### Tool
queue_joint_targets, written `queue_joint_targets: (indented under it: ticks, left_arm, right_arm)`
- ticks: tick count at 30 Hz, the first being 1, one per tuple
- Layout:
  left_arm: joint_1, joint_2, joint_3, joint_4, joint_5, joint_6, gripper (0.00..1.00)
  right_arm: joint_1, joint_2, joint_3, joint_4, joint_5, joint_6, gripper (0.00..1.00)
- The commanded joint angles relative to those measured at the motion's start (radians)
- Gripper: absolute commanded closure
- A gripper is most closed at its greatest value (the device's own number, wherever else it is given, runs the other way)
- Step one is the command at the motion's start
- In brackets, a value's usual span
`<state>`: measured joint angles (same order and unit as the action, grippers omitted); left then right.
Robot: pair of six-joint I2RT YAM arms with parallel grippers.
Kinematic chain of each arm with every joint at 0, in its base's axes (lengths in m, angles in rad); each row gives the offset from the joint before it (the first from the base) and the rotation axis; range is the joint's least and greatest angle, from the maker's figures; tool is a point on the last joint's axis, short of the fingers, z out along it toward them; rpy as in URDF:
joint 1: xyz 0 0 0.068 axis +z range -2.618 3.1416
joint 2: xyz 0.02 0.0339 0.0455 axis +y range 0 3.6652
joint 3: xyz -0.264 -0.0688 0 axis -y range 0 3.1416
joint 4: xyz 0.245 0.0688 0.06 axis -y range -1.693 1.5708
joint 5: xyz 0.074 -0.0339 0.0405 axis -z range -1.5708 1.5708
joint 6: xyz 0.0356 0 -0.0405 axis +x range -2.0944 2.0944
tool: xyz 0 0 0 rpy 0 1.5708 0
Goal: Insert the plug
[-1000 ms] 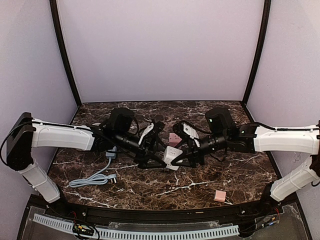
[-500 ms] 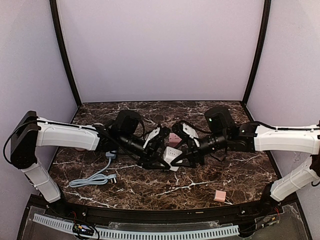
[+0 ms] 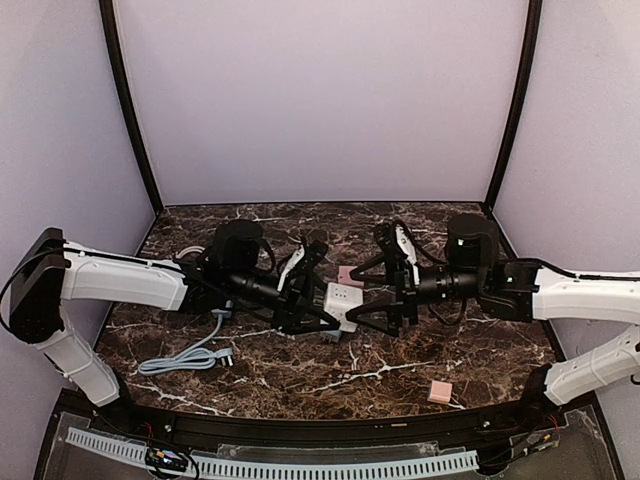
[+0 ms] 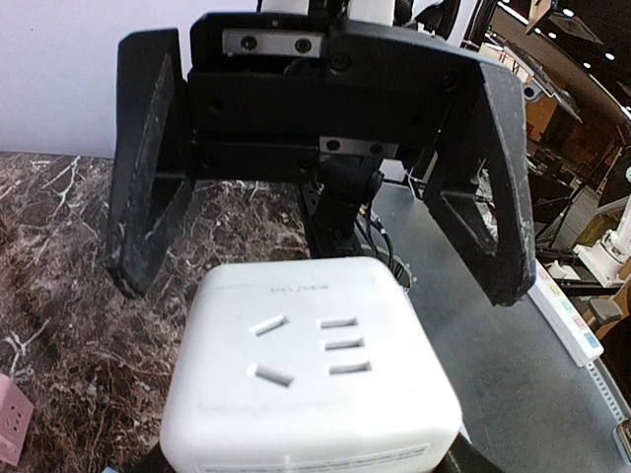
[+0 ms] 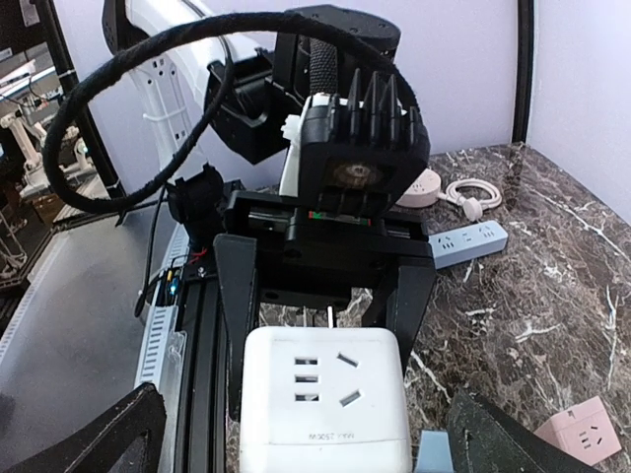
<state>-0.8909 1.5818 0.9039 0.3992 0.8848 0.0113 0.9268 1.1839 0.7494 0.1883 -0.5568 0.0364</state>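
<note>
A white cube plug adapter [image 3: 343,297] hangs just above the marble table [image 3: 400,365] at mid-table, with my left gripper [image 3: 322,305] shut on its sides. In the left wrist view its socket face [image 4: 311,365] fills the bottom, between my left gripper [image 4: 311,458] fingers. From the right wrist the cube [image 5: 325,399] shows metal prongs [image 5: 330,315] on its far side. My right gripper [image 3: 374,290] stands open, apart from the cube on its right. Its black fingers [image 5: 513,443] flank the cube without touching.
A blue-grey power strip [image 3: 222,308] with a coiled cable [image 3: 190,356] lies left of centre. One pink cube [image 3: 349,275] sits behind the adapter, another [image 3: 440,391] lies near the front right. A white round socket [image 5: 434,187] with cord is beyond the strip [image 5: 468,243].
My left gripper shut on the white cube. My right gripper opened, let go of the cube and drew back to the right.
</note>
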Motion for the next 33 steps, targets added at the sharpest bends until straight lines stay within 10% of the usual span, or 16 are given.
queue_joint_targets:
  ticks: [1,11,33]
  left_arm:
    - [-0.006,-0.040,-0.026,0.256,0.032,-0.163,0.87]
    - [-0.006,-0.057,-0.031,0.443,0.072,-0.329,0.87]
    - [-0.006,-0.016,-0.007,0.471,0.042,-0.316,0.87]
  right_arm:
    - [0.007,-0.025,-0.053,0.219,0.017,0.106,0.02]
    - [0.007,-0.010,-0.055,0.283,0.012,0.142,0.02]
    - [0.012,-0.002,-0.047,0.363,-0.064,0.226,0.46]
